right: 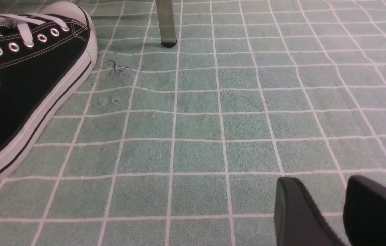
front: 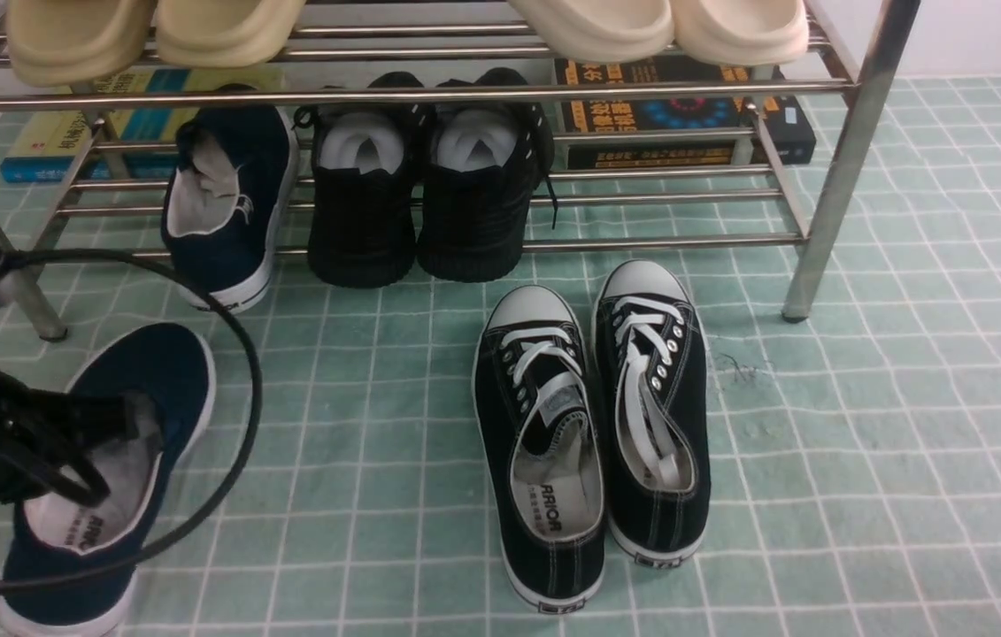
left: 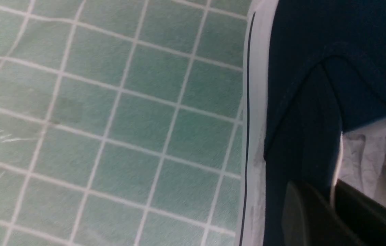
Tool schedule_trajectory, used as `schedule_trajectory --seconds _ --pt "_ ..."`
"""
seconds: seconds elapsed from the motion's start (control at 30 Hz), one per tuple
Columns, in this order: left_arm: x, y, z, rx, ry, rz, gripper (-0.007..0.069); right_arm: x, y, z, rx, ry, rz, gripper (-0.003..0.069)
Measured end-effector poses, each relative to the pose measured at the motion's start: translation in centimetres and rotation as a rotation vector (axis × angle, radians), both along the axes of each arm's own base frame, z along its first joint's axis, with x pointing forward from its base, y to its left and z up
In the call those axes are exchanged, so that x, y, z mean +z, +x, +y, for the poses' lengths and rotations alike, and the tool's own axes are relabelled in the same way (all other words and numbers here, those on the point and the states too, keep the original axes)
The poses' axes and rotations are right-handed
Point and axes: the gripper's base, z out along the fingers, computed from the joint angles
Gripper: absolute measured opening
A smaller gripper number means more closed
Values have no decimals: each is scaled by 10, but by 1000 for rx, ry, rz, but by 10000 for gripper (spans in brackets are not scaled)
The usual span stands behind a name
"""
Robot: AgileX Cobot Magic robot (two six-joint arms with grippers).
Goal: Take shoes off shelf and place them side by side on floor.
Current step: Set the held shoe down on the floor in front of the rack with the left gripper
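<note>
Arm pose: left one low at the left edge of the front view, wrist canted over, black cable [front: 243, 398] looped round it. Left gripper [left: 317, 191] clamped on the near navy shoe [front: 124, 442]: one finger [left: 307, 218] outside on the canvas side wall, the other inside over the grey insole, collar edge pinched between. That shoe is down at floor [front: 358, 460] level, toe toward the shelf [front: 850, 141]; can't tell if it's resting or just off the surface. Second navy shoe [front: 230, 199] sits on the lower tier, left end, heel hanging out past the front rail, just beside the black paper-stuffed pair [front: 367, 221]. Right gripper [right: 317, 186] low over bare floor, jaws apart, nothing between. Black lace-ups [front: 593, 425] side by side on the floor in front of the shelf. Covering is mint green, white grid, slightly wrinkled. Beige slippers [front: 226, 31] on the top tier, books [front: 686, 124] behind the lower one
</note>
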Motion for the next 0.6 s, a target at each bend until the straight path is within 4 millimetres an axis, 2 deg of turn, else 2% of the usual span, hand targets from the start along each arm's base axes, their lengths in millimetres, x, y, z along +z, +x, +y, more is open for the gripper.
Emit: schedule_trajectory --seconds 0.37,0.6 --pt "-27 20 -5 103 -95 -9 50 0 0 0 0 0 0 237" --pt "-31 25 -5 105 -95 -24 55 0 0 0 0 0 0 237"
